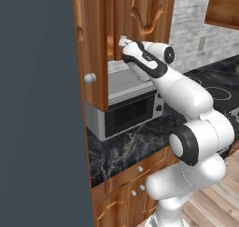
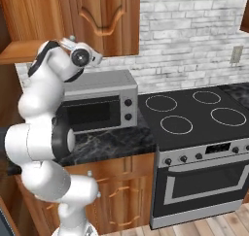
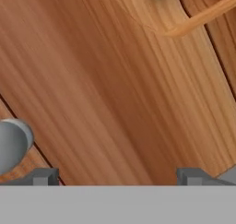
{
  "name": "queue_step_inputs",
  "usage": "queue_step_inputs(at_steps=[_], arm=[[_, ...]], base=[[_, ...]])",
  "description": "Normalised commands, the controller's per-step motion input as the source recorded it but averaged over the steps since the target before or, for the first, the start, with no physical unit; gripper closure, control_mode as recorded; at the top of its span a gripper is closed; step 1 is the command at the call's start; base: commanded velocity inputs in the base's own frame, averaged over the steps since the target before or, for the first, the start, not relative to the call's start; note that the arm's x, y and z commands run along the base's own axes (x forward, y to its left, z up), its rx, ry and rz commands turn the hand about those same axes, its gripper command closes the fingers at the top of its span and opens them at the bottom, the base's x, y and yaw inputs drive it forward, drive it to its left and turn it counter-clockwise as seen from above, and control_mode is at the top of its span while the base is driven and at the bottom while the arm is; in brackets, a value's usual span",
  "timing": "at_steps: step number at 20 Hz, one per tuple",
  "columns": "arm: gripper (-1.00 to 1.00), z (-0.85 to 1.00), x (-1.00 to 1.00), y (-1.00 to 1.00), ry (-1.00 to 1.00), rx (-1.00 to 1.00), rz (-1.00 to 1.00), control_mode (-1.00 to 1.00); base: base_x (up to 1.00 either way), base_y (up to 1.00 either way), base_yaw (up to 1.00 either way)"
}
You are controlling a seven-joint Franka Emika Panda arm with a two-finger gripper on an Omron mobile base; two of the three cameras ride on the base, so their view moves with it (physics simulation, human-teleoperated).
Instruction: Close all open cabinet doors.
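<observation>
Tool (image 3: 115, 177) has its tips spread wide, nothing between them, right up against a cabinet door (image 3: 120, 80). Silver knob (image 3: 11, 144) sits around 9 o'clock of it.

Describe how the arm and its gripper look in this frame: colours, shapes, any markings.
The arm is glossy white, built of rounded, bulbous links with dark grey to black bands and round caps at the joints. A black round cap with a pale centre sits at the wrist. No cables or lettering are legible. The gripper shows two small, blocky dark grey fingertips.
</observation>
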Motion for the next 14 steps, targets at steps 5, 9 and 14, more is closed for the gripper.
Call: queue_step_inputs(at_steps=[5, 9, 14], arm=[[-1.0, 0.0, 0.48, 0.28, 0.17, -0.02, -0.17, -1.0], [-1.0, 0.21, -1.0, -0.04, 0.15, 0.05, -0.07, -1.0], [-1.0, 0.72, -1.0, -0.34, 0.2, 0.21, -0.08, -1.0]], base=[[0.0, 0.0, 0.0], [0.0, 0.0, 0.0], [0.0, 0.0, 0.0]])
